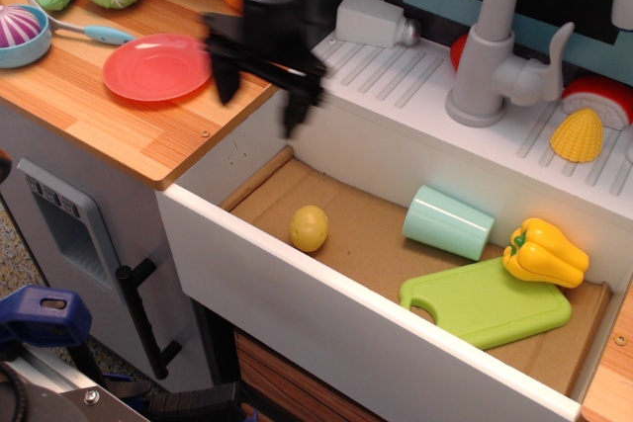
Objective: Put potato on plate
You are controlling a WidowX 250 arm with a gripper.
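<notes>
The potato (309,228), a small smooth pale-yellow egg shape, lies on the brown floor of the sink basin near its left front. The coral-red plate (156,67) sits empty on the wooden counter at the left. My black gripper (259,96) is blurred by motion, above the counter's right edge and the sink's left rim, between plate and potato. Its two fingers hang down apart, one (224,81) over the counter and one (294,114) over the sink rim. It holds nothing. It is above and left of the potato.
In the sink lie a mint cup (448,221), a green cutting board (487,300) and a yellow bell pepper (545,253). A grey faucet (492,51) and yellow corn piece (578,135) stand on the drainboard. A blue bowl with onion (20,32) and vegetables line the counter's back.
</notes>
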